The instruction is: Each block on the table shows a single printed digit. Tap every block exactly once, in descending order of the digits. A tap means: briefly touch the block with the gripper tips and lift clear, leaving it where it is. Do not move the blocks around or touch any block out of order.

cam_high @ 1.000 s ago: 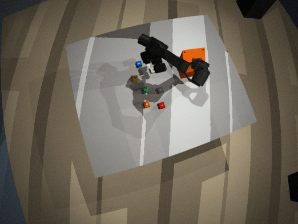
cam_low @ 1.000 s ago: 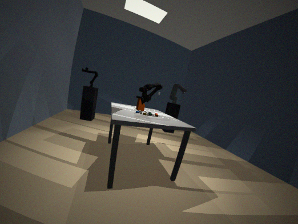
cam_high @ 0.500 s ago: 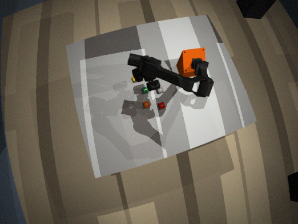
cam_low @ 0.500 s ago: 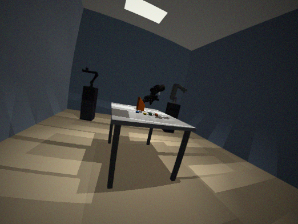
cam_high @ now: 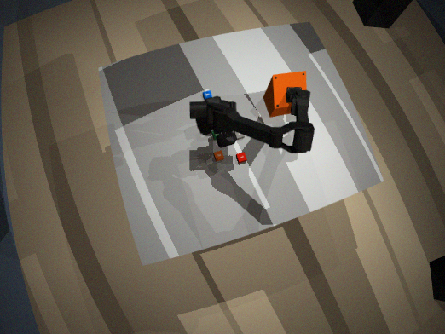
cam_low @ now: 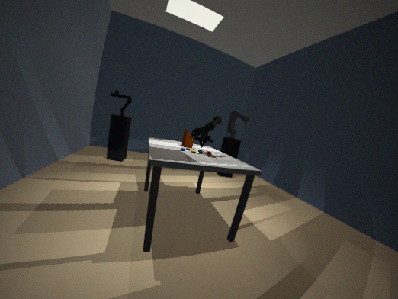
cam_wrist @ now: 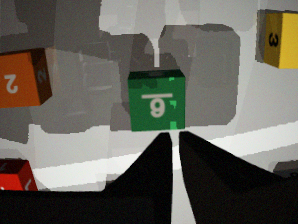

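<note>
A green block shows a barred, upside-down 6 or 9. My gripper is shut and empty, its tips just below the block's near edge in the wrist view; contact cannot be told. An orange block showing 2 lies to the left, a red block lower left. A yellow block showing 3 lies upper right. A blue block stands beyond the arm. The arm hides other blocks in the top view.
An orange wedge-shaped box stands by the arm's base. The arm reaches over the table and casts dark shadows around the blocks. Two other arms on black pedestals stand beyond the table.
</note>
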`<state>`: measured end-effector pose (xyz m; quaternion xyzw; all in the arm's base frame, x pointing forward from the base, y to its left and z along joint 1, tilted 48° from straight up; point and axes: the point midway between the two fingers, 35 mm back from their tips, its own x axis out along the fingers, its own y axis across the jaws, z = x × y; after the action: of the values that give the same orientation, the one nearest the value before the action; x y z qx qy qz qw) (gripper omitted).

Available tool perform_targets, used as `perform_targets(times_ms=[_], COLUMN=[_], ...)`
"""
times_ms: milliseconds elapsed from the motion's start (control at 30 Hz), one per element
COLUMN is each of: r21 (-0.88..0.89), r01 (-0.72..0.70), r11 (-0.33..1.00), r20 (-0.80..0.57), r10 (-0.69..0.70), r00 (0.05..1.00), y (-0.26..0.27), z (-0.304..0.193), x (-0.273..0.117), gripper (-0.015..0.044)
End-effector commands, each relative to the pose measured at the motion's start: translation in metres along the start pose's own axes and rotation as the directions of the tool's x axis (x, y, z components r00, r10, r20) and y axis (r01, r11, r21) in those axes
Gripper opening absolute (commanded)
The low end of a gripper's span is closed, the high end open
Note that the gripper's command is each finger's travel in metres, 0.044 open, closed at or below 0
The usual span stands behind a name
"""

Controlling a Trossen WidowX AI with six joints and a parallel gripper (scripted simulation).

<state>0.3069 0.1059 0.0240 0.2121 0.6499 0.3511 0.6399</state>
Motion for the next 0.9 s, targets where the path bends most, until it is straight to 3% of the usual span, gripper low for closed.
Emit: perform_targets(times_ms=[0, 867], r21=[0.009, 0.009], r01=[-0.009, -0.01], r11=[1.0, 1.0], r20=[0.009, 0.009], r10=[0.009, 0.01], r00=[1.0, 1.0], y=[0.0, 0.001], z=[-0.001, -0.001], x=[0.011, 0.041], gripper=[0.002, 0.002])
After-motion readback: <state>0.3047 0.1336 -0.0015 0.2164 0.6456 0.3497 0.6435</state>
